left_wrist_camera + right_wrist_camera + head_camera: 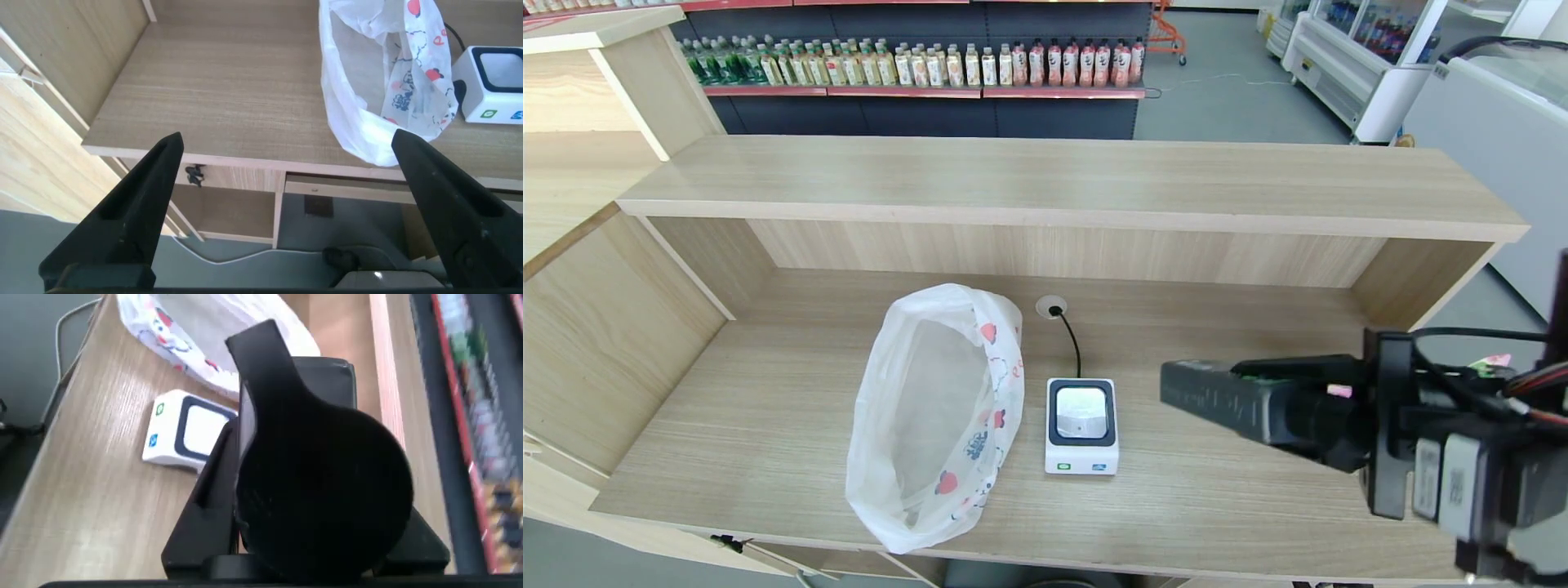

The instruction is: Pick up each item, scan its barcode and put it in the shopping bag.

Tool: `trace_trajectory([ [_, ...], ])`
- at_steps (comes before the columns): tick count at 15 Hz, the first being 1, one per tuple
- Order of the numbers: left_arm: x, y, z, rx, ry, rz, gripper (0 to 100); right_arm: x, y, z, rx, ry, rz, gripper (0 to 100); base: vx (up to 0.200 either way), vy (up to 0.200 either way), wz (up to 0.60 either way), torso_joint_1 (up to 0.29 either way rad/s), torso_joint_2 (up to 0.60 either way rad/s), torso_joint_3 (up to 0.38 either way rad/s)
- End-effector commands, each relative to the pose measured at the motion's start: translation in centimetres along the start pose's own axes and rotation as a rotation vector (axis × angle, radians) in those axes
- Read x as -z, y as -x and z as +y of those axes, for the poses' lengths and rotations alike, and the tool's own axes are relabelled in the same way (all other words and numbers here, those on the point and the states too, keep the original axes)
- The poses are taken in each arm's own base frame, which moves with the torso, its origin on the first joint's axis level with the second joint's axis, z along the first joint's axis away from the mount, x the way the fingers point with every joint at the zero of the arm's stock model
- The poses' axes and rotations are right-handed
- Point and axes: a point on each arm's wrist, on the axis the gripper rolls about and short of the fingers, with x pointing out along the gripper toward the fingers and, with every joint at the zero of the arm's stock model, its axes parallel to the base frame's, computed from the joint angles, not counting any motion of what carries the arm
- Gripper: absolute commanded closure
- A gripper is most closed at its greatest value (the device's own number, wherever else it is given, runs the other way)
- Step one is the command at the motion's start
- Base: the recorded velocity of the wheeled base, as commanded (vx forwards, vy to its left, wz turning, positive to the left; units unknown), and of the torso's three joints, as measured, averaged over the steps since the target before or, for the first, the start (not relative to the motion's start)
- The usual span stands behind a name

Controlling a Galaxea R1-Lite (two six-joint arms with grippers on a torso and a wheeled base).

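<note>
Right gripper clamps a dark item above the wooden counter. Left gripper hangs spread wide. Bottle shelves stand behind.

a shop, seen from behind the till

we face a wooden checkout counter with a barcode scanner and a plastic shopping bag on it. beyond it we see rows of bottled drinks on a shelf and glass-topped chest freezers along the aisle.
</note>
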Motion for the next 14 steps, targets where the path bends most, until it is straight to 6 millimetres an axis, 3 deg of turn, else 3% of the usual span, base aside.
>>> trace_trajectory([
  [1,0.0,0.0,0.0,0.0,0.0,-0.001,0,-1.9,4.1,-1.3,0.22,-0.229,0.134,100,0.0,0.0,0.0,0.0,0.0,0.0],
  [2,0.0,0.0,0.0,0.0,0.0,-0.001,0,0.5,4.8,0.0,0.297,-0.724,0.274,100,0.0,0.0,0.0,0.0,0.0,0.0],
  [3,0.0,0.0,0.0,0.0,0.0,-0.001,0,0.8,4.9,1.2,0.333,-1.035,0.273,100,0.0,0.0,0.0,0.0,0.0,0.0],
  [5,0.0,0.0,0.0,0.0,0.0,-0.001,0,0.2,4.9,2.4,0.376,-1.511,0.291,100,0.0,0.0,0.0,0.0,0.0,0.0],
  [7,0.0,0.0,0.0,0.0,0.0,-0.001,0,-0.3,5.3,2.7,0.393,-1.798,0.298,100,0.0,0.0,0.0,0.0,0.0,0.0],
  [9,0.0,0.0,0.0,0.0,0.0,-0.001,0,-0.5,5.2,2.7,0.378,-1.886,0.274,100,0.0,0.0,0.0,0.0,0.0,0.0],
  [14,0.0,0.0,0.0,0.0,0.0,-0.001,0,-0.5,5.0,2.8,0.33,-1.898,0.266,100,0.0,0.0,0.0,0.0,0.0,0.0],
])
